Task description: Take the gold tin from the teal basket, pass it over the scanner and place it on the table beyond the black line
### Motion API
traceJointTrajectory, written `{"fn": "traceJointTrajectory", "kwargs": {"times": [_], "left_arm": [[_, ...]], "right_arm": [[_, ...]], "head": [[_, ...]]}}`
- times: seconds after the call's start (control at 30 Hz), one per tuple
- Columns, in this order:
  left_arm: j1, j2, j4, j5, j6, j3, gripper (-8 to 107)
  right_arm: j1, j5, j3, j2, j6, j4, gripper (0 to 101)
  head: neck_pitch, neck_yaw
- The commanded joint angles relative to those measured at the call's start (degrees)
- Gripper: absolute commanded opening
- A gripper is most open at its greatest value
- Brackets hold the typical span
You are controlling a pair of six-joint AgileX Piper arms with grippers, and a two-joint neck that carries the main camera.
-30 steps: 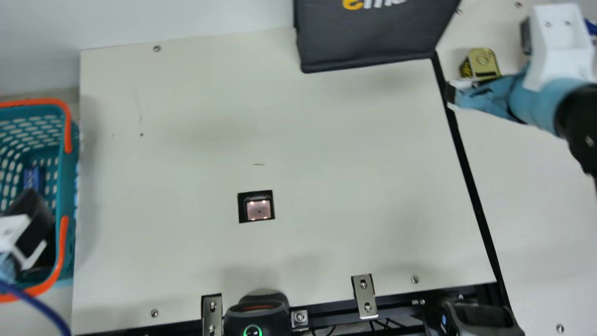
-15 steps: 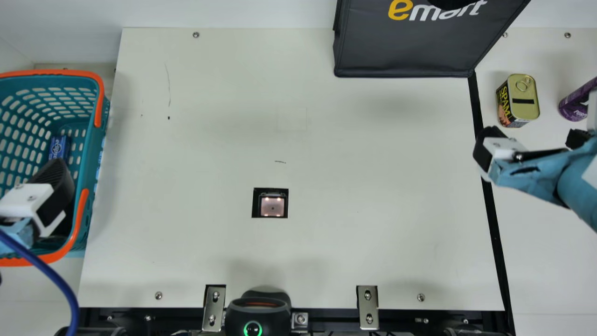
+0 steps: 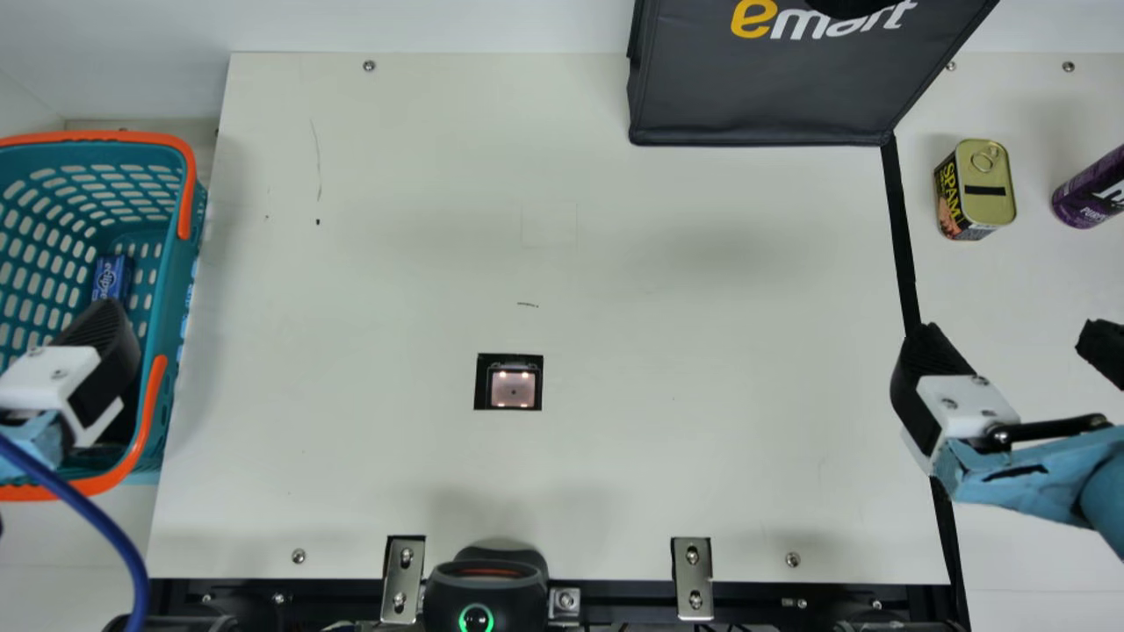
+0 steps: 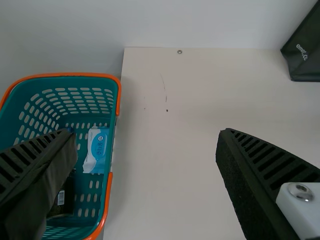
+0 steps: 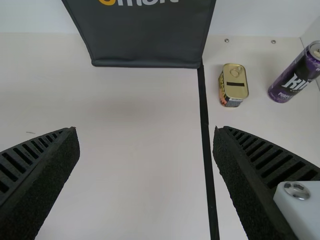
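Note:
The gold tin (image 3: 988, 189) stands upright on the table beyond the black line (image 3: 896, 202), untouched; the right wrist view shows the tin (image 5: 234, 84) too. Well nearer the table's front than the tin, my right gripper (image 3: 1014, 351) is spread with an empty gap; its two ribbed fingers frame bare table in its wrist view (image 5: 145, 137). My left gripper (image 3: 66, 377) hangs over the teal basket (image 3: 167, 307), partly cut off by the edge. In the left wrist view, that gripper (image 4: 145, 145) is open and holds nothing. The scanner window (image 3: 513, 389) lies in the middle of the table.
A purple can (image 3: 1084, 193) stands right of the tin. A black bag (image 3: 764, 88) occupies the back edge. In the basket are a blue pack (image 3: 111, 277), a white-and-blue packet (image 4: 96, 150) and a dark item (image 4: 64, 197). A black scanner unit (image 3: 483, 588) sits at the front.
My right gripper has backed away from the tin toward the table's front, and its fingers now show apart. The camera has turned; the left arm looks still over the basket.

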Motion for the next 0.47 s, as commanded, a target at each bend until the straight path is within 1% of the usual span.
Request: {"fn": "traceJointTrajectory", "kwargs": {"times": [0.0,0.43], "left_arm": [[0.0,0.0,0.0,0.0,0.0,0.0,90],[0.0,0.0,0.0,0.0,0.0,0.0,90]], "right_arm": [[0.0,0.0,0.0,0.0,0.0,0.0,95],[0.0,-0.1,0.0,0.0,0.0,0.1,95]], "head": [[-1.7,0.2],[-1.7,0.2]]}}
